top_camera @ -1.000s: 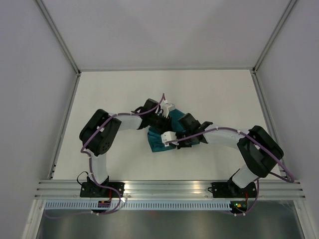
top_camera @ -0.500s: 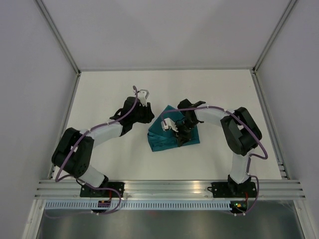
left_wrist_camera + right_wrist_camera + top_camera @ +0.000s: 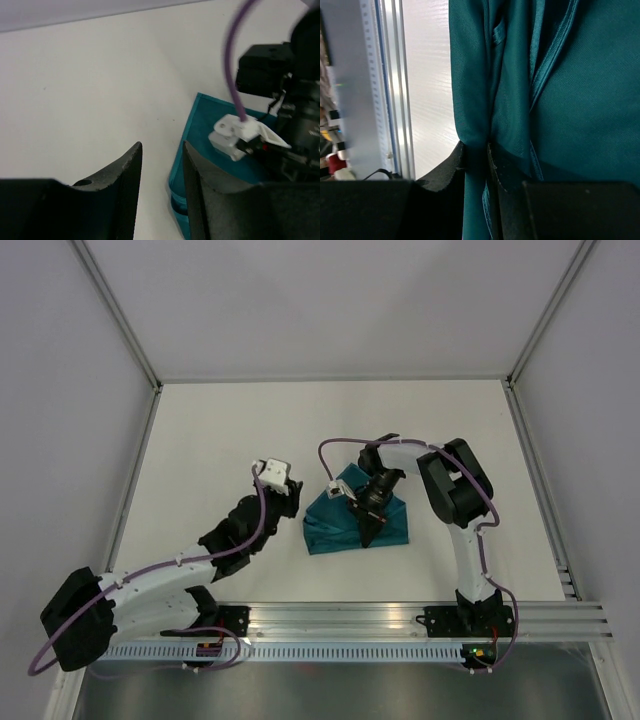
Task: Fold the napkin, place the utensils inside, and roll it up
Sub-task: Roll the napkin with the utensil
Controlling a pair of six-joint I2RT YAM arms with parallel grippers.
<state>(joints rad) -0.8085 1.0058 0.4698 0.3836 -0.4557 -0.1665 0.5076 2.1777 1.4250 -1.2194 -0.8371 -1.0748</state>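
The napkin (image 3: 325,532), folded into a layered, roughly triangular teal bundle, lay on the white table (image 3: 220,430) a little right of centre, in the near half. In the left wrist view its near-left edge (image 3: 200,125) showed as stacked layers. In the right wrist view hemmed folds ran lengthwise over the cloth (image 3: 570,100).

The right gripper (image 3: 365,532) pointed toward the near edge, directly over the bundle. Its fingers (image 3: 451,167) were clenched on an upright pleat of the napkin, the cloth filling the narrow slot between the jaws (image 3: 476,150). Beyond the napkin in that view lay bare table and the aluminium rail (image 3: 395,75).

The left gripper (image 3: 292,502) was just left of the bundle, apart from it. Its jaws stood released with a slim gap (image 3: 161,150), bare table showing between them and nothing grasped. The right arm's purple cable (image 3: 232,55) crossed the far side of that view.
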